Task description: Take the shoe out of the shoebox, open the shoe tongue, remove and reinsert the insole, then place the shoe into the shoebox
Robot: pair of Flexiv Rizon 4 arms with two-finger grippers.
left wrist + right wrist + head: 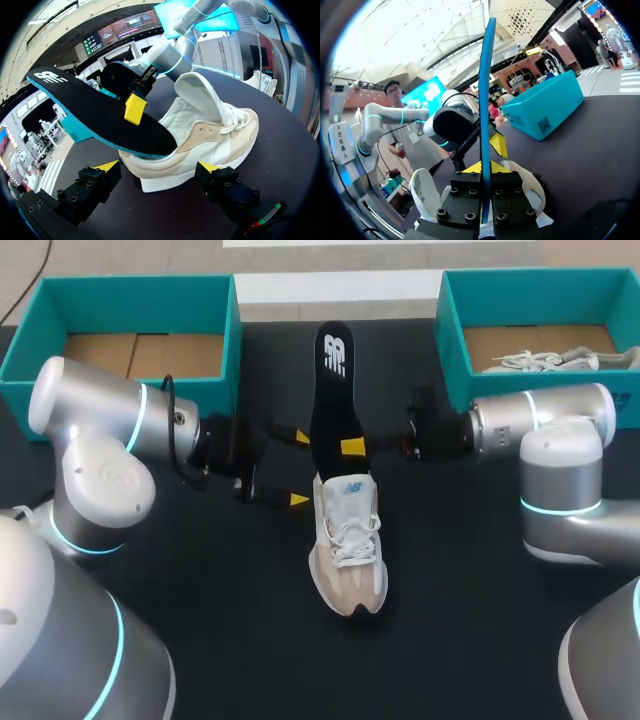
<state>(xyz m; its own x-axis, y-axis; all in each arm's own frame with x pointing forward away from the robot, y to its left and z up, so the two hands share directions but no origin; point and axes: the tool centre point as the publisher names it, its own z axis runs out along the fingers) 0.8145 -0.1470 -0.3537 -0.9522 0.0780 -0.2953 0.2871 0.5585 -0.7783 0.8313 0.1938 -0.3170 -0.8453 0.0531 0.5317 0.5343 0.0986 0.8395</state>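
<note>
Insole half out, right gripper holding it

The right gripper [485,170] pinches the insole [334,405], whose lower end is at the opening of the shoe [347,545]. The left gripper [299,468] is spread wide just beside the shoe. The thin insole may slip or bend, and the free shoe may tip.

The head view is evenly lit from above, bright but soft. The black table [230,590] swallows most light; I note only a thin, soft shadow under the shoe [347,550]. Broad highlights sit on the pale shells of the left arm [95,470] and right arm [560,455] (their cyan rings glow by themselves). In the left wrist view the insole [95,115] reads flat matte. In the right wrist view strong overhead brightness leaves the right gripper [485,167] dark.
</note>
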